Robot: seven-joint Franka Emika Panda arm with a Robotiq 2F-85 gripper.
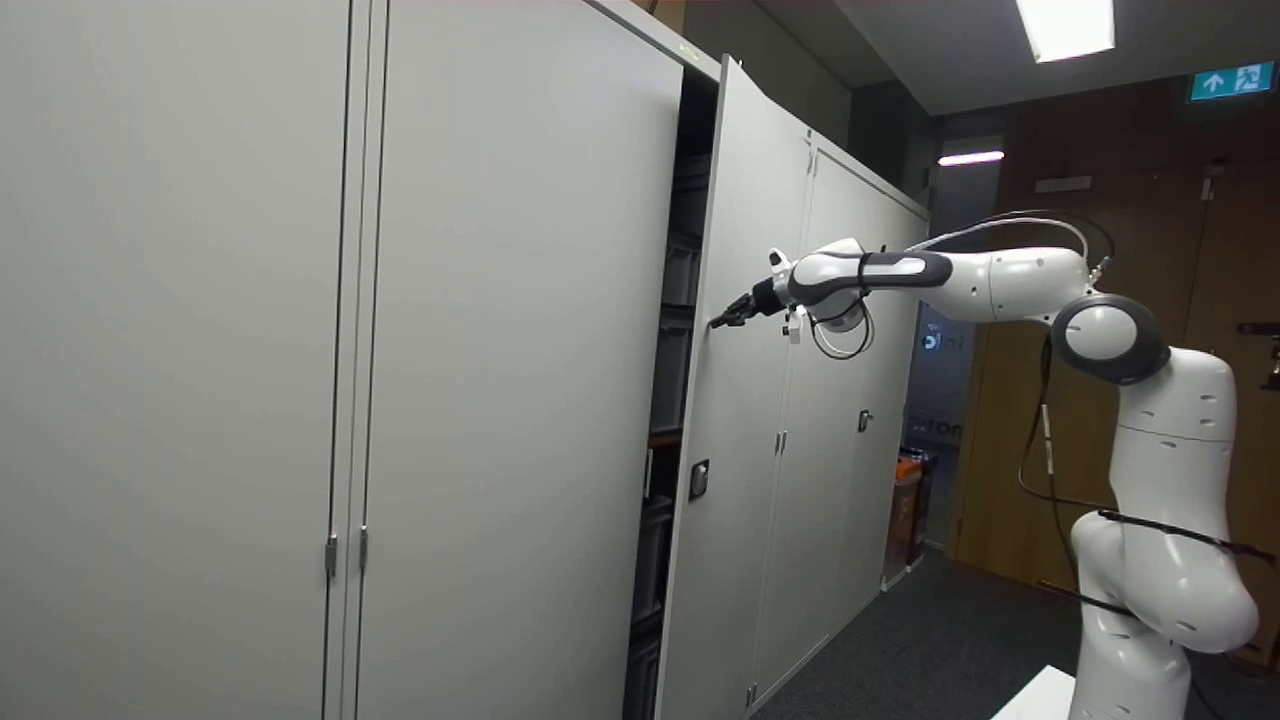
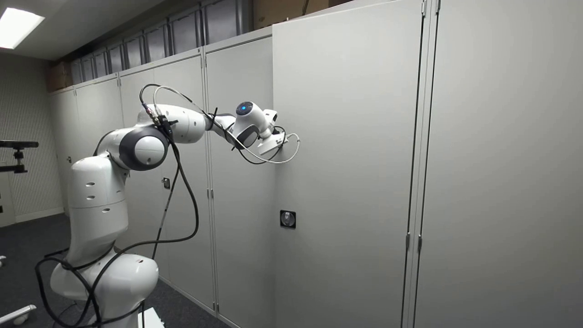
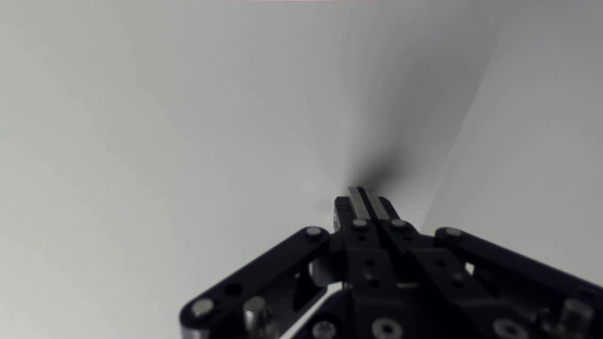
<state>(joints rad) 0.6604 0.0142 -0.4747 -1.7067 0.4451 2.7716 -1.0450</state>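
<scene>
Wrist view: my two fingers (image 3: 359,205) are squeezed tight together, side by side. Their tips point at the big pale grey cabinet door (image 3: 188,117), touching it or very near; I can't tell which. A dark shadow (image 3: 384,167) lies on the door just past the tips, and the door's edge (image 3: 459,134) slants by on the right.

In an exterior view, my tips are by the outside face of that door, close to its loose edge and higher up than its black lock (image 1: 699,480). The door stands a little way out, and dark bins (image 1: 672,365) peek through the gap (image 1: 698,115). Up high, a green exit sign (image 1: 1231,82) has a white arrow (image 1: 1213,84) and a running person (image 1: 1252,78). Some letters (image 1: 935,427) on the glass (image 1: 940,380) far back are too dim for me to read.

In an exterior view, my white wrist (image 2: 257,120) hides my fingers. It is in front of the door, near that same edge and above the lock. A small blue light (image 2: 244,108) glows on its round dark end.
</scene>
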